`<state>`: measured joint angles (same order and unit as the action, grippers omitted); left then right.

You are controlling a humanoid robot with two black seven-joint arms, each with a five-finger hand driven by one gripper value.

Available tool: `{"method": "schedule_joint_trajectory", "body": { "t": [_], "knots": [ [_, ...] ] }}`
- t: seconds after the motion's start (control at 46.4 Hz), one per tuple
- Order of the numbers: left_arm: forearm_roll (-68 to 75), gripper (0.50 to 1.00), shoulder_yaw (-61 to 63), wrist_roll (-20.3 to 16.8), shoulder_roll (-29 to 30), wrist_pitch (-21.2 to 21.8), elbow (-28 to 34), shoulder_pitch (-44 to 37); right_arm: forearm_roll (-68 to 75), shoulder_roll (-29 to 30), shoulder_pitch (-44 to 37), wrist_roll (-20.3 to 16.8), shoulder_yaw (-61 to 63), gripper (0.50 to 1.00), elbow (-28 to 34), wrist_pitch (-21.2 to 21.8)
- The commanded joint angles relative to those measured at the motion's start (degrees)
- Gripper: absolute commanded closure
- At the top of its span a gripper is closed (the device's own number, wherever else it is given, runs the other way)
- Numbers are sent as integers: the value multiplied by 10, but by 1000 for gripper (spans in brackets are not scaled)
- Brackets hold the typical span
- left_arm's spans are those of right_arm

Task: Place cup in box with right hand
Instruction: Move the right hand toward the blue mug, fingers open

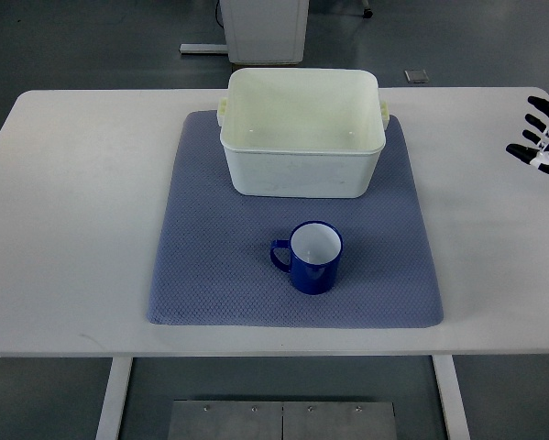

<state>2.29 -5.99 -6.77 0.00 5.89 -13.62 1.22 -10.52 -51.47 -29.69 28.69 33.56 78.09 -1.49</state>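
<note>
A blue cup [314, 258] stands upright on a blue-grey mat [210, 266], near a cream box [302, 170]. The right hand [542, 133], fingers [534, 120] spread, hovers at the white bench [72, 229] edge.

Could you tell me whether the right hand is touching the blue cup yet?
Apart. The top view shows the right hand at the table's right edge, fingers spread, with bare table and mat between it and the blue cup.

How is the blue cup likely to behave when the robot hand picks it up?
The blue cup looks rigid and empty, so probably light. Its glossy surface may be slippery for the right robot hand. Standing upright on the textured mat, it seems unlikely to slide or roll.
</note>
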Motion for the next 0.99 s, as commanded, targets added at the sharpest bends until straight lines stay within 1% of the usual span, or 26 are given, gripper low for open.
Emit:
{"method": "schedule_joint_trajectory", "body": {
  "t": [0.0, 0.259, 0.474, 0.711, 0.819, 0.97],
  "knots": [
    [0, 500, -1, 0, 0, 0, 0, 0, -24, -13, 9, 9, 0, 500, 21, 0],
    [0, 500, 0, 0, 0, 0, 0, 0, -155, -29, 54, 22, -2, 500, 56, 0],
    [0, 500, 0, 0, 0, 0, 0, 0, -207, -57, 65, 63, -38, 500, 69, 0],
    [0, 500, 0, 0, 0, 0, 0, 0, -240, -68, 64, 63, -82, 500, 94, 0],
    [0, 500, -1, 0, 0, 0, 0, 0, -250, -64, 64, 63, -96, 500, 112, 0],
    [0, 500, 0, 0, 0, 0, 0, 0, -258, -52, 60, 63, -103, 500, 117, 0]
  ]
}}
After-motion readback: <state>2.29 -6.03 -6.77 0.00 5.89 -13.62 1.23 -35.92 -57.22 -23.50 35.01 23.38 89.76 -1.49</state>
